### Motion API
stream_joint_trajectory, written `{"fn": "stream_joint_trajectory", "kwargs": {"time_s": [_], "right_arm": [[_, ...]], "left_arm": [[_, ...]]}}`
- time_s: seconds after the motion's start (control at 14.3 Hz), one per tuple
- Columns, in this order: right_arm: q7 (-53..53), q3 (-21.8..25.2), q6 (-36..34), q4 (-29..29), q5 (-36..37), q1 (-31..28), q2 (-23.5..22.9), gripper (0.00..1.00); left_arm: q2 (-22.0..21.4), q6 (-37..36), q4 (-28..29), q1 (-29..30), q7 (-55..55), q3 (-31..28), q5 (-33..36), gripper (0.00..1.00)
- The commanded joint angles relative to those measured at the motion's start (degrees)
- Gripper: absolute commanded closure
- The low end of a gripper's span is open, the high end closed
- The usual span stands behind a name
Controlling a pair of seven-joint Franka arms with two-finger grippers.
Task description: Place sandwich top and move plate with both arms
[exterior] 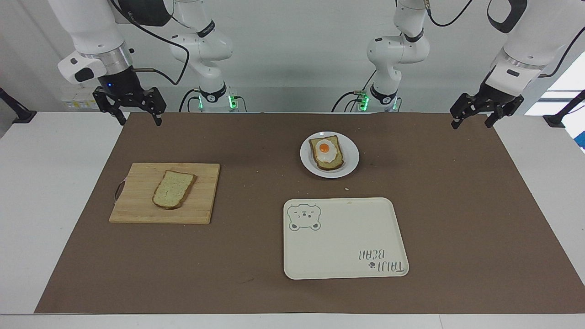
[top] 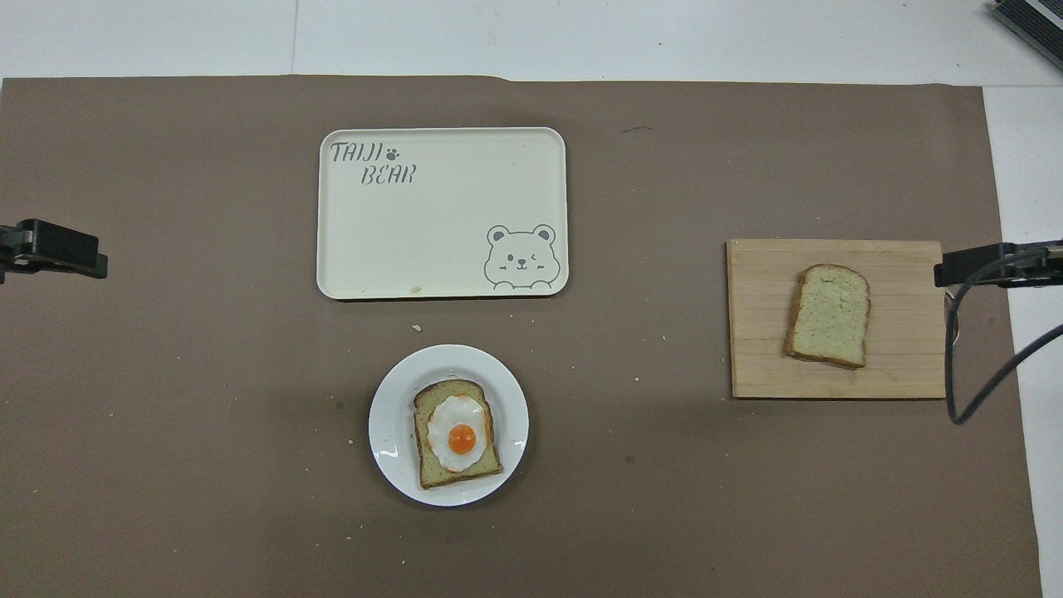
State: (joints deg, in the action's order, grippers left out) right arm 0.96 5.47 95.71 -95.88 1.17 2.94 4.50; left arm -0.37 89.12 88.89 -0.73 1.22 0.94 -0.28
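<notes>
**Sandwich top flat on the cutting board, both my grippers empty**

The sandwich top [exterior: 173, 189] lies flat on the wooden cutting board [exterior: 137, 208] toward my right arm's end of the table, nothing touching it. Taking the overhead view as a clock face, with twelve o'clock pointing away from me, the board sits at about three o'clock. The white plate [exterior: 351, 160] sits at about six o'clock, near the middle of the brown mat [exterior: 256, 256], and carries the bread slice with the fried egg [exterior: 325, 151]. The cream bear tray [exterior: 347, 237] lies at about twelve o'clock from the plate, close to it but not touching.

My right gripper [exterior: 136, 119] hangs in the air over the mat's right side, fingers spread wide, holding nothing. My left gripper [exterior: 470, 123] hangs over the mat's left side, also spread and empty.

From overhead only a dark tip of each gripper shows at the frame's edges; the right one's cable loops over the board's edge there. The small handle on the board's outer edge is hard to make out.
</notes>
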Motion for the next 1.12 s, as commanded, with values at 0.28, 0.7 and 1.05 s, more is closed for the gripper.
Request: {"fn": "stream_joint_trajectory", "kwargs": {"time_s": [0.28, 0.7, 1.05], "right_arm": [[1.0, -0.1, 1.1, -1.0, 0.0, -0.5, 0.2, 0.00], [0.9, -0.1, 1.4, -1.3, 0.0, -0.6, 0.2, 0.00], [0.9, -0.1, 1.4, -1.3, 0.0, -0.7, 0.2, 0.00]], "left_arm": [[-0.5, -1.1, -0.2, 0.5, 0.0, 0.1, -0.8, 0.00], [-0.5, -1.1, -0.2, 0.5, 0.0, 0.1, -0.8, 0.00], [-0.5, -1.1, -0.2, 0.5, 0.0, 0.1, -0.8, 0.00]]}}
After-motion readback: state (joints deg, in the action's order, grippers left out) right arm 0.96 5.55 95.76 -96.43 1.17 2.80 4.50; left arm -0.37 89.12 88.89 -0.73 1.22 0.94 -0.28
